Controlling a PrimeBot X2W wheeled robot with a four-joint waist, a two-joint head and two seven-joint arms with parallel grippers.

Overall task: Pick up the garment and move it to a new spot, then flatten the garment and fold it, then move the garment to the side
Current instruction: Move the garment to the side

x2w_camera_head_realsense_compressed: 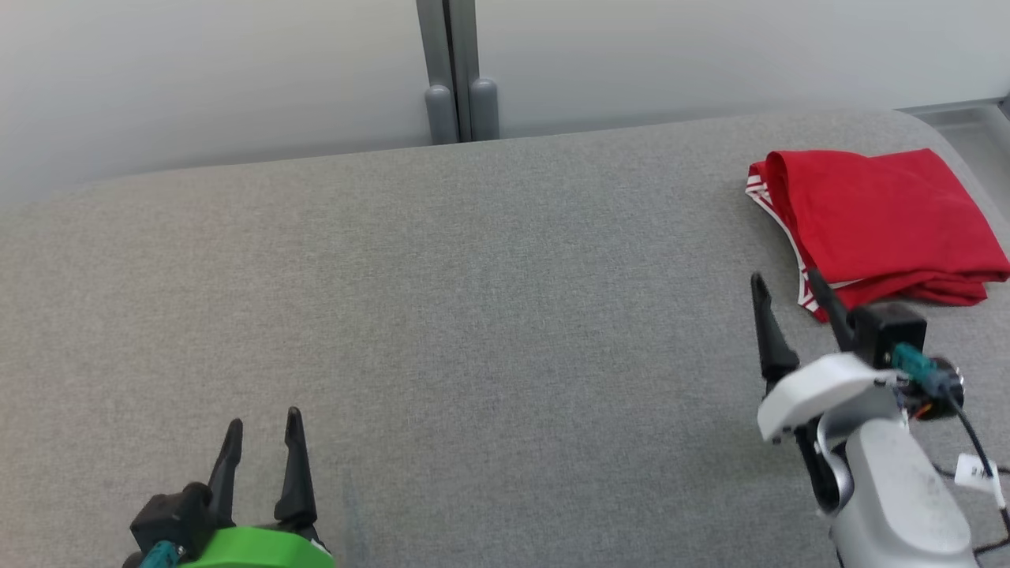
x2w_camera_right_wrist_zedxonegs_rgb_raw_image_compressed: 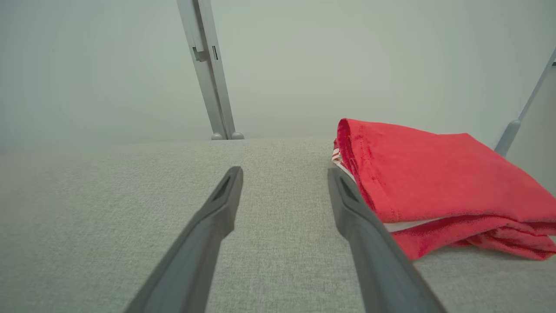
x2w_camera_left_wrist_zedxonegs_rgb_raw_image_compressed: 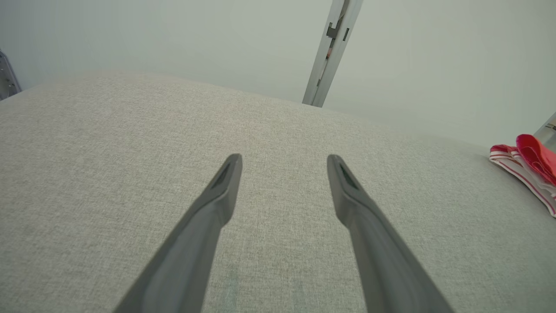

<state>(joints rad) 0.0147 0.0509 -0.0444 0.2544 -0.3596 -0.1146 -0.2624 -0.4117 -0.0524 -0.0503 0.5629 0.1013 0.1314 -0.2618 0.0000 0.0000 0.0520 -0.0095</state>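
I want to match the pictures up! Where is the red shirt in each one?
Head view: the red shirt lies folded at the upper right.
Left wrist view: the red shirt peeks in at the right edge, midway up.
Right wrist view: the red shirt sits on the right, midway up.
Shared landmark: the grey post at the top of every view.

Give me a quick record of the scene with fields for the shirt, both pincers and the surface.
shirt: red, folded, white striped trim at its left edge, lying far right on the surface
surface: grey fabric
left pincer: open, holding nothing, near left, apart from the shirt
right pincer: open, holding nothing, at the shirt's near left corner; contact unclear
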